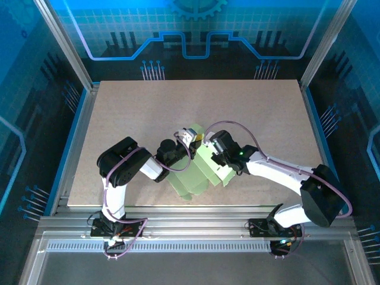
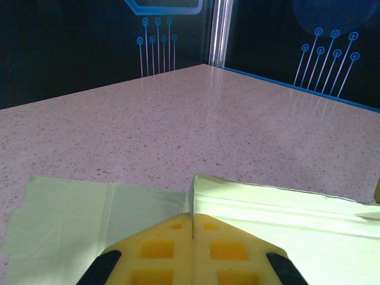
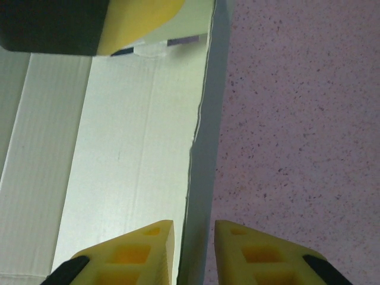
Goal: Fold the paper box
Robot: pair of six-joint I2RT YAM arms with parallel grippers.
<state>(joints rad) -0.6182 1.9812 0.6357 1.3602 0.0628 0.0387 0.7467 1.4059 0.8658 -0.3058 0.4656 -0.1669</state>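
The paper box [image 1: 199,173] is a pale green, partly folded sheet lying near the table's front edge between both arms. In the left wrist view one panel [image 2: 285,208] stands raised, and its upright edge runs straight into my left gripper [image 2: 193,221], which is shut on it. A flat flap [image 2: 71,214] lies to the left of those jaws. My right gripper [image 3: 195,233] is open, with its two yellow fingers on either side of the sheet's right edge [image 3: 199,119] and a gap still showing. From above, the left gripper [image 1: 190,136] and the right gripper [image 1: 209,152] meet over the sheet's far end.
The speckled beige tabletop [image 1: 249,113] stretches away behind the sheet. Aluminium rails [image 1: 196,228] run along the near edge by the arm bases. Dark blue-lit panels [image 2: 71,47] wall in the table's far sides. The left gripper's finger [image 3: 89,24] shows at the top left of the right wrist view.
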